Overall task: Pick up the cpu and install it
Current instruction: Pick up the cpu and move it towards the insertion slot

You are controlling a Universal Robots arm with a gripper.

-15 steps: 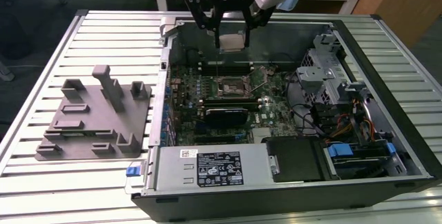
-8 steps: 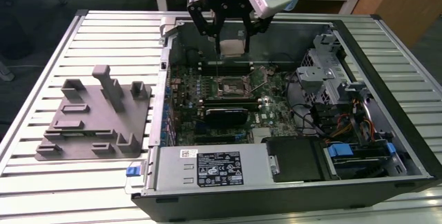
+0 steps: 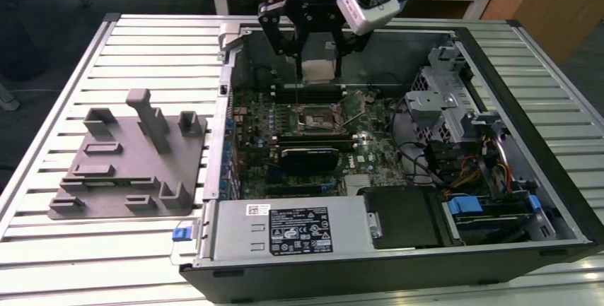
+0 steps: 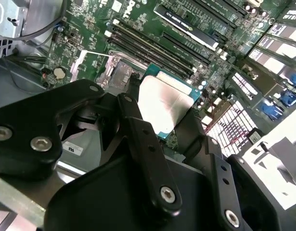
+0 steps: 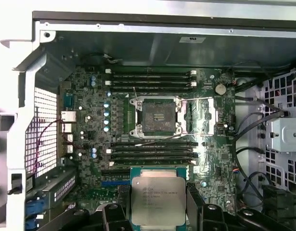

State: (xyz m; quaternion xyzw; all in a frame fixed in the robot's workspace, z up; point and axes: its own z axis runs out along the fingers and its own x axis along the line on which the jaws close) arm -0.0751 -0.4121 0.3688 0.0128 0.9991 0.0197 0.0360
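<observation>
Within end effector (image 5: 158,214) grip, the cpu (image 5: 157,198)

Print on the cpu (image 5: 158,201) and power-supply label (image 3: 302,230), none legible

Surface: slatted metal table (image 3: 95,249) | exterior view's left: grey plastic tray (image 3: 132,172) with upright blocks, lying flat on the slats | just beside it, exterior view's right: open computer case (image 3: 397,274) on its side, interior facing up
</observation>
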